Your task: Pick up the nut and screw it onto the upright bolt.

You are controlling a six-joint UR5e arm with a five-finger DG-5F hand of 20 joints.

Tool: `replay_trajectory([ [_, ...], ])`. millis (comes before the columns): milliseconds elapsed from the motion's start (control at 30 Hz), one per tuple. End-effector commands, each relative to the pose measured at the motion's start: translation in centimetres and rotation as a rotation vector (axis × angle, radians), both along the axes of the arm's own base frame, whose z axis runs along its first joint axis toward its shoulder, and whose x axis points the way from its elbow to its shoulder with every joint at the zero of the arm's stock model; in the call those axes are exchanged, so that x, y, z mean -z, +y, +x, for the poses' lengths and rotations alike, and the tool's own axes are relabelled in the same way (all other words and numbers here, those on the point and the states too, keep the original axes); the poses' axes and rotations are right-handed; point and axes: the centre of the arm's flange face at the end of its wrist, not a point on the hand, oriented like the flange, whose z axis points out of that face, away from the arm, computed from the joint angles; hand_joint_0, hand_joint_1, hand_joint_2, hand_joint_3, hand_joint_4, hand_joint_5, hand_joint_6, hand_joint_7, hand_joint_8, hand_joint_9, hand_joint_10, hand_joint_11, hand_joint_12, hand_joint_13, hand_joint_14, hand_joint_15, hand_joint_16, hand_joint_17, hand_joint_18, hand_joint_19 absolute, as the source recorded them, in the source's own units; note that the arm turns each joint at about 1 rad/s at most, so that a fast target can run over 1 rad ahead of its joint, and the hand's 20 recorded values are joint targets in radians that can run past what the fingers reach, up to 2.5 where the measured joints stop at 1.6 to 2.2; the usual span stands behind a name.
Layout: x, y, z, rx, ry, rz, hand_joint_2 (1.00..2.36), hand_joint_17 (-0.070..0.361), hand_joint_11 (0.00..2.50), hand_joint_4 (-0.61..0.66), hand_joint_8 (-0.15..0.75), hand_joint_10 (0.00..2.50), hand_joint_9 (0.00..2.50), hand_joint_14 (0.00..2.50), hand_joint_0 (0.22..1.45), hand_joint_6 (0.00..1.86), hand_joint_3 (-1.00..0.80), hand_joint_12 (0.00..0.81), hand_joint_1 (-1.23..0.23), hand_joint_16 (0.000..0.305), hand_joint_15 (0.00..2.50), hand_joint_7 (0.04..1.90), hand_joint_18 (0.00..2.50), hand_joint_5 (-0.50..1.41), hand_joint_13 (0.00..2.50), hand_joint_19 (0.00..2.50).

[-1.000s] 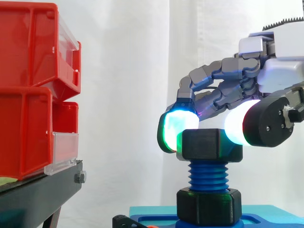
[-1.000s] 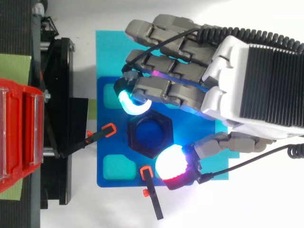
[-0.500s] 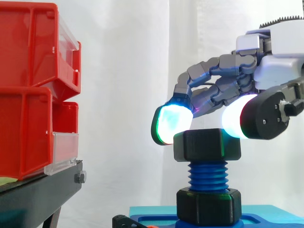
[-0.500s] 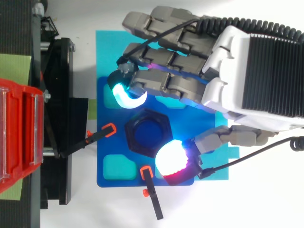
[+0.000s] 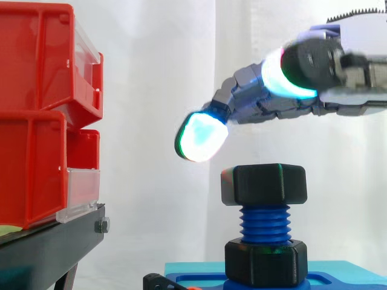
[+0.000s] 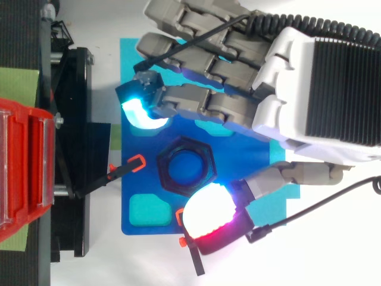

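Observation:
A black hexagonal nut [image 5: 263,184] sits on top of the upright blue threaded bolt [image 5: 265,223], with a second black nut [image 5: 266,261] at the bolt's foot on the blue base [image 6: 140,185]. In the top view the nut [image 6: 186,168] shows blue bolt thread through its hole. My hand [image 6: 309,89] hovers above and clear of the nut, fingers stretched out straight. One glowing fingertip [image 5: 201,136] hangs up and left of the nut; the thumb's pad [image 6: 205,213] glows beside it.
Red bins [image 5: 42,109] on a black stand [image 5: 54,241] rise at the left. Two black clamps with orange tips [image 6: 128,167] hold the blue base, which lies on a cyan mat [image 6: 134,56].
My fingers have let go of the nut, straightened and risen away from it. The nut stays on the bolt's top at the same height.

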Motion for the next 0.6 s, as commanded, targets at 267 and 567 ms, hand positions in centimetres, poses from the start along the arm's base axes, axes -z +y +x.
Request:
replay_trajectory([
  [267, -2.0, 2.4, 0.8, -0.076, -0.053, 0.007, 1.00, 0.118, 0.00, 0.11, 0.203, 0.00, 0.10, 0.00, 0.46, 0.50, -0.50, 0.349, 0.11, 0.053, 0.00, 0.60, 0.00, -0.23, 0.00, 0.00],
  [567, -1.8, 4.3, 0.8, -0.099, -0.056, 0.010, 1.00, 0.116, 0.00, 0.13, 0.202, 0.00, 0.11, 0.00, 0.47, 0.50, -0.50, 0.348, 0.11, 0.051, 0.00, 0.62, 0.00, -0.22, 0.00, 0.00],
])
